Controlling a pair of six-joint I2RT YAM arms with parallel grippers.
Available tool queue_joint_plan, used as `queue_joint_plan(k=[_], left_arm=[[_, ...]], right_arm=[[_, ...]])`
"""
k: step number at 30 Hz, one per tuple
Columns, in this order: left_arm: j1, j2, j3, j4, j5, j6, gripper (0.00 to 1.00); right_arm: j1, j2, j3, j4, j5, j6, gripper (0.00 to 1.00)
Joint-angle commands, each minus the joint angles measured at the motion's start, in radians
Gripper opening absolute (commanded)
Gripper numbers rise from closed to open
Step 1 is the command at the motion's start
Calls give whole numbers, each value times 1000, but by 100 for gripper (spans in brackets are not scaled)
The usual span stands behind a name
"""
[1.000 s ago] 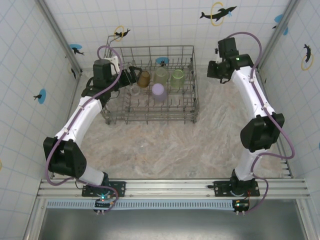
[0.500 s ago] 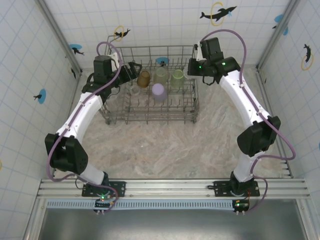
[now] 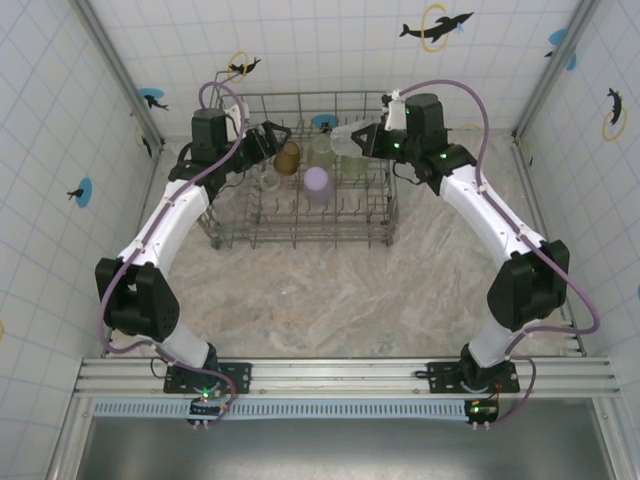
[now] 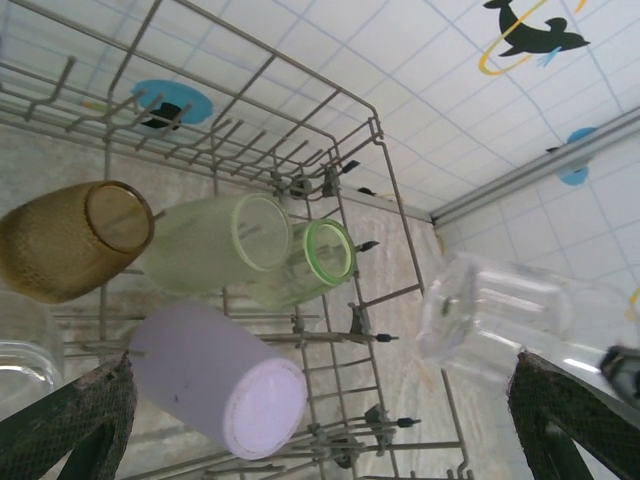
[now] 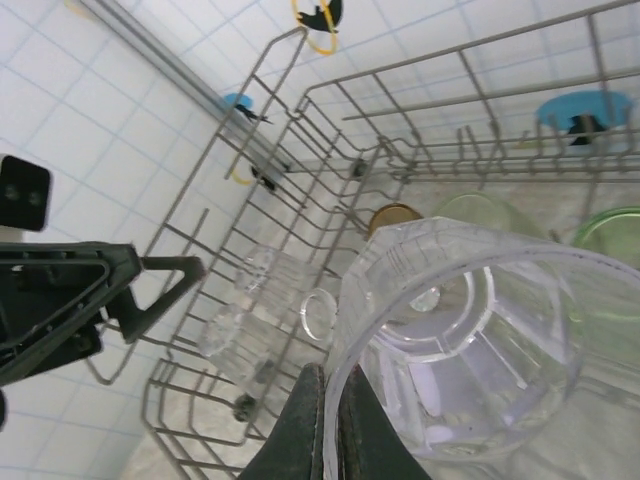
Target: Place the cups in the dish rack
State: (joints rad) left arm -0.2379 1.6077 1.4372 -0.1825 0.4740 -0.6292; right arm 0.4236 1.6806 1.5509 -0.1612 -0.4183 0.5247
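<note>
The clear cup (image 5: 470,330), see-through with faint facets, hangs tilted on its side above the far right part of the dish rack (image 3: 300,237). Its rim is pinched in the clenched right gripper (image 5: 325,410). Inside the grey wire rack lie an amber-brown cup (image 4: 70,240), a pale green cup (image 4: 210,240) touching a second green cup (image 4: 315,262), a lilac cup (image 4: 215,385) and clear tumblers (image 5: 250,320) at the left. The left gripper (image 3: 270,140) hovers at the rack's far left, spread wide and grasping nothing. The rack stands on the marbled counter (image 3: 330,300).
</note>
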Motion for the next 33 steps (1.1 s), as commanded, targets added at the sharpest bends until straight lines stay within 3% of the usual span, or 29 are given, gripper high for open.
queue_joint_plan(k=[1, 8, 12, 25, 33], left_arm=[[23, 24, 5, 74, 86, -72, 98], [43, 44, -49, 233, 206, -217, 98], [43, 49, -65, 299, 235, -271, 98], [43, 42, -150, 535, 315, -466, 98], [43, 39, -170, 572, 334, -494, 98]], right_arm=[[-8, -42, -98, 359, -149, 118, 0], [-22, -12, -271, 811, -294, 324, 0], [-11, 14, -285, 938, -304, 385, 0], [40, 115, -245, 1133, -298, 497, 0], [55, 182, -209, 1264, -292, 590, 0]])
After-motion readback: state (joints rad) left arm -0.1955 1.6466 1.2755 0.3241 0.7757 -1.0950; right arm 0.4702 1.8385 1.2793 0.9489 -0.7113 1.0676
